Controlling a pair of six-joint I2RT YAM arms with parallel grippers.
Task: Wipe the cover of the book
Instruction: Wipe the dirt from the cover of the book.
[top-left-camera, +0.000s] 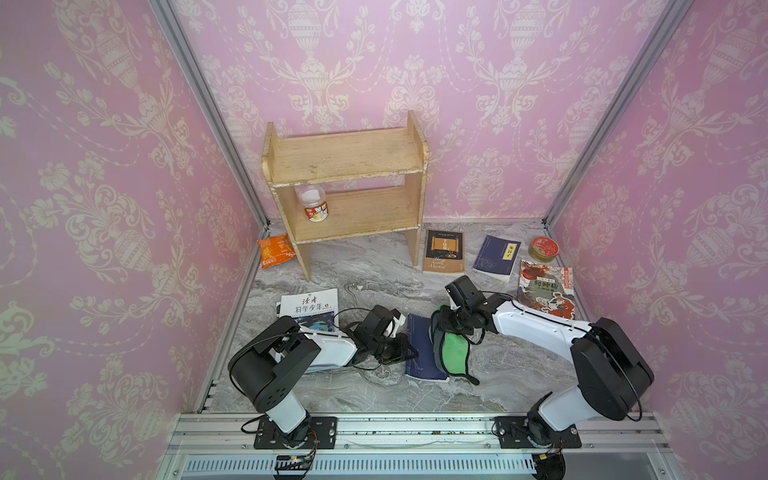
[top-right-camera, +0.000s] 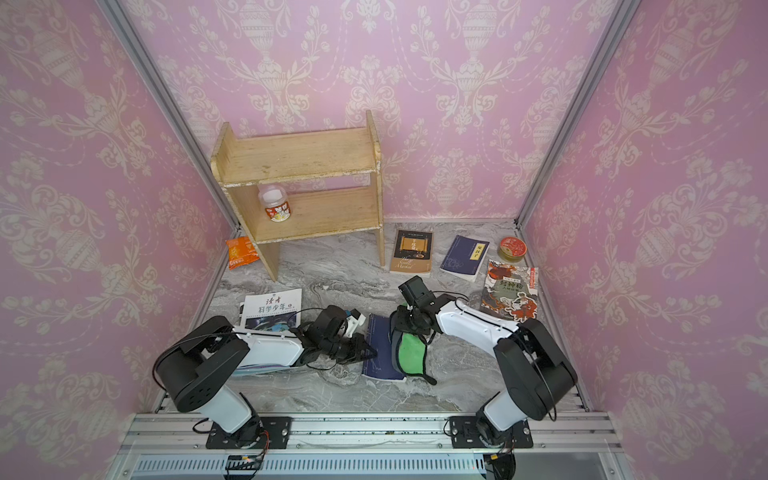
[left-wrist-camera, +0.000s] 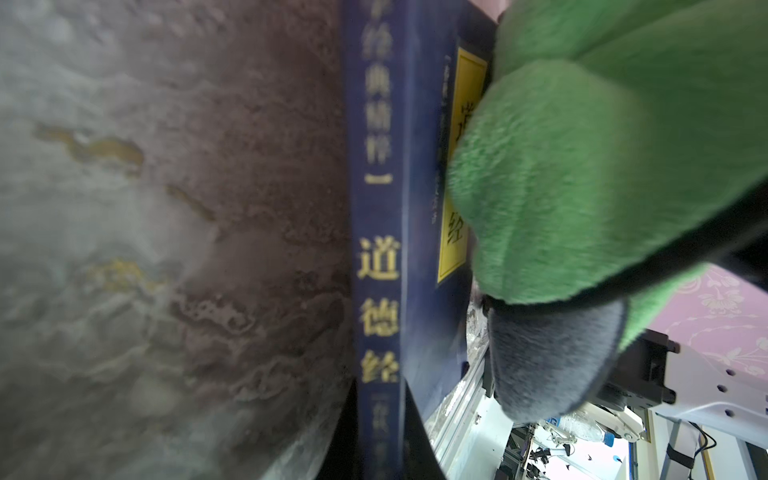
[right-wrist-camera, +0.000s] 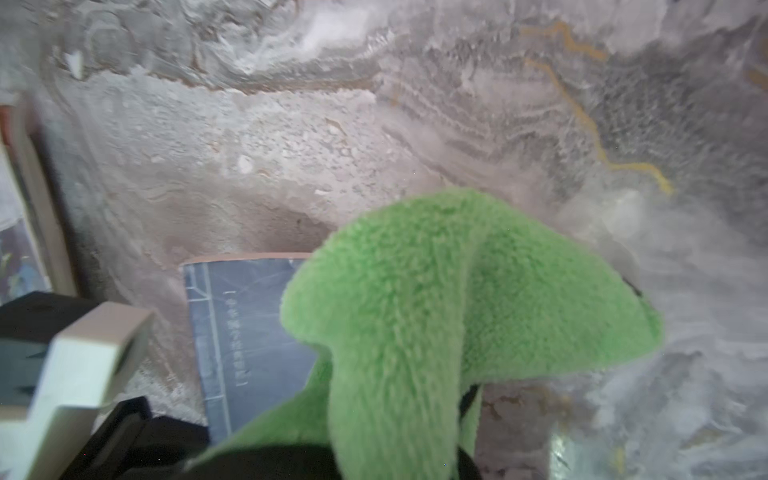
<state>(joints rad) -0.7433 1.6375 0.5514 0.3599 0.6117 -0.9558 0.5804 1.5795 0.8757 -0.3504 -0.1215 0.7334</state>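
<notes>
A dark blue book (top-left-camera: 419, 353) (top-right-camera: 377, 353) with gold lettering lies on the marble table between both arms. My left gripper (top-left-camera: 409, 352) (top-right-camera: 369, 353) is shut on its spine edge, and the spine (left-wrist-camera: 378, 249) runs between the black jaws in the left wrist view. My right gripper (top-left-camera: 445, 328) (top-right-camera: 405, 326) is shut on a green cloth (top-left-camera: 454, 353) (top-right-camera: 409, 353) with a dark border. The cloth (left-wrist-camera: 582, 166) (right-wrist-camera: 415, 332) drapes over the right part of the cover (right-wrist-camera: 249, 332) and hides the right fingers.
A wooden shelf (top-left-camera: 345, 187) stands at the back with a jar (top-left-camera: 313, 203) on its lower board. An orange snack packet (top-left-camera: 274, 251) lies beside it. A magazine (top-left-camera: 309, 307) is under the left arm. Three more books (top-left-camera: 443, 251) (top-left-camera: 496, 257) (top-left-camera: 546, 289) and a red tin (top-left-camera: 543, 248) lie back right.
</notes>
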